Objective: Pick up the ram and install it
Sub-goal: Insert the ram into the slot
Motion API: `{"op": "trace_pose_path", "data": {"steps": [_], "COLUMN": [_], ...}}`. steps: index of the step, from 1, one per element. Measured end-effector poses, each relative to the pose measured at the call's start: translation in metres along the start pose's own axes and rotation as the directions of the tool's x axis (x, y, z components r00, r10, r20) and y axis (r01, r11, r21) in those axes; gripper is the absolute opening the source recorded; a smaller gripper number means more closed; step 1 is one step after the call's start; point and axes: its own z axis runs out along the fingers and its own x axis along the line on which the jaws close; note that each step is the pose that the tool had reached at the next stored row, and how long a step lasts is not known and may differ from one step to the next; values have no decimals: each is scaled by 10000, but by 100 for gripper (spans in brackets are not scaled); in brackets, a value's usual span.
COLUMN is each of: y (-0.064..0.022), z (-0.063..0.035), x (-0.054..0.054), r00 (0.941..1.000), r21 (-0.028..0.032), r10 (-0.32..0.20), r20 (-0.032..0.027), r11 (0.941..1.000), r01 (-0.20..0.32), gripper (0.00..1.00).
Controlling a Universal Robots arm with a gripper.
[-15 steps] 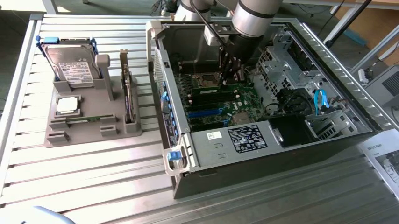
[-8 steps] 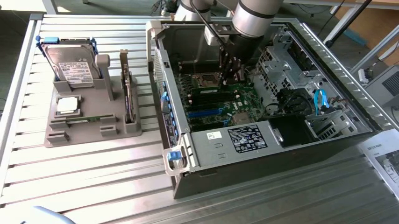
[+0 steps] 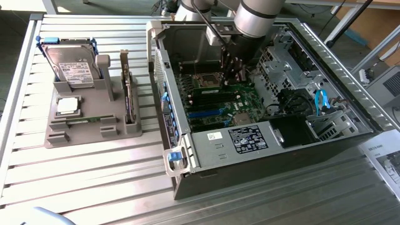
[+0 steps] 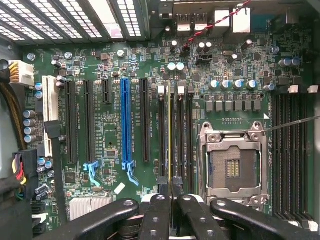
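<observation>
A robot lab or workshop where computers get put together

A big grey robot arm (image 3: 256,18) reaches down into an open computer box (image 3: 250,154), and its gripper (image 4: 172,199) sits just over the green board (image 4: 115,100) inside, with its many slots and tiny parts. The box stands on a metal table (image 3: 93,183) made of long shiny strips, not a table from a home. Beside the box, a grey holder (image 3: 59,136) keeps loose computer parts in their own places, like a hard drive (image 3: 72,65) standing up at the back. A printed sheet of paper (image 3: 387,161) lies at the edge on the exterior view's right, and the legs of other tables (image 3: 350,18) show behind
</observation>
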Motion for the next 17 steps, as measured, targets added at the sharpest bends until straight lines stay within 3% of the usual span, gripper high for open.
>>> {"op": "trace_pose_path", "data": {"steps": [17], "y": [-39], "z": [22], "x": [-1], "r00": [10000], "r21": [0], "r10": [0], "r20": [2], "r11": [10000], "r01": [0], "gripper": [12]}}
